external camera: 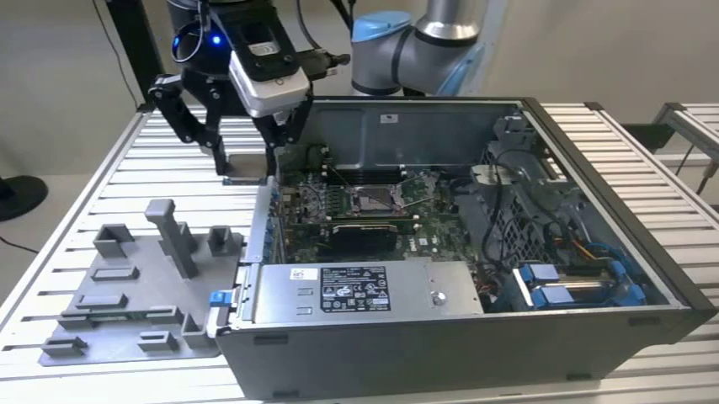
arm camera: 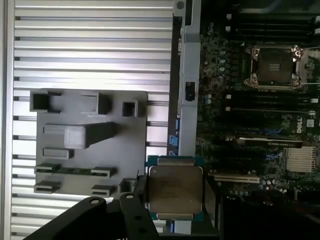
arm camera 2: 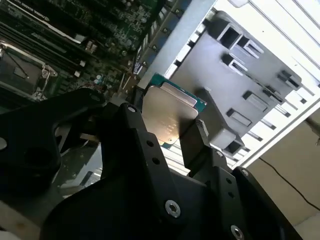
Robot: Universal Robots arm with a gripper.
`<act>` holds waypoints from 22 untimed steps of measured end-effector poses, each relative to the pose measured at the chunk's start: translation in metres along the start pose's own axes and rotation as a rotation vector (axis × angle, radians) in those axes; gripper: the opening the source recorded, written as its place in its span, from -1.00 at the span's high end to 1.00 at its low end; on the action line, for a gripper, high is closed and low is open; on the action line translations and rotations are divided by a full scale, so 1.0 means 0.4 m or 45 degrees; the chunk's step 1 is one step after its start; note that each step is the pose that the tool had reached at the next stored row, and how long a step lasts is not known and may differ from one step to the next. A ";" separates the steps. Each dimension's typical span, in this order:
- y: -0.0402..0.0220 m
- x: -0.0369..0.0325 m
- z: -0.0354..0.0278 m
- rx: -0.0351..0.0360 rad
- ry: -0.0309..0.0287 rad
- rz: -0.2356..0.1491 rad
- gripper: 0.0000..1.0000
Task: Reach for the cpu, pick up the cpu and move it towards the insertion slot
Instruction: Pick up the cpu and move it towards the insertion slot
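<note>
You've got the cpu [arm camera: 174, 192] clamped between the fingers [arm camera 2: 195, 142] and lifted off the counter [external camera: 101, 185], hanging just outside the computer case [external camera: 472, 345] wall, so pickup's done but the insertion slot [arm camera: 274, 66] sits well apart inside.

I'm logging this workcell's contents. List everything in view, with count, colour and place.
cpu: one, silver-beige with green edge, held in the tool above the case's wall.
slot: one, silver frame, dark centre, on the green board inside the case.
case: one, dark grey, open, on the table.
fixture: one, grey, on the table at the exterior view's left of the case.
table: one, silver slats.
arm: one, grey and blue, behind the case.
tool: one, black, shut on the cpu.
</note>
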State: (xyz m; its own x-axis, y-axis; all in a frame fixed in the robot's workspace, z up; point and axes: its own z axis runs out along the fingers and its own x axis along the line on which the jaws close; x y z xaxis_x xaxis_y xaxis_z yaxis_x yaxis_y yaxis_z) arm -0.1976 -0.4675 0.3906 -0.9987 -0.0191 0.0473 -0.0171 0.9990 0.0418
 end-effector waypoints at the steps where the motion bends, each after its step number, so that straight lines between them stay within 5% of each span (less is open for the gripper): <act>1: 0.000 -0.010 -0.001 0.0000 0.0010 0.000 1.00; 4: -0.001 -0.050 -0.002 -0.0001 0.0047 0.000 1.00; 22: -0.004 -0.219 -0.010 -0.0004 0.0147 0.001 1.00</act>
State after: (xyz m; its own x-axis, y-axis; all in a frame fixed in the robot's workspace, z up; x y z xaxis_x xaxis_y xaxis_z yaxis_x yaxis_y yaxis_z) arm -0.1098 -0.4675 0.3906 -0.9981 -0.0191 0.0588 -0.0166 0.9990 0.0421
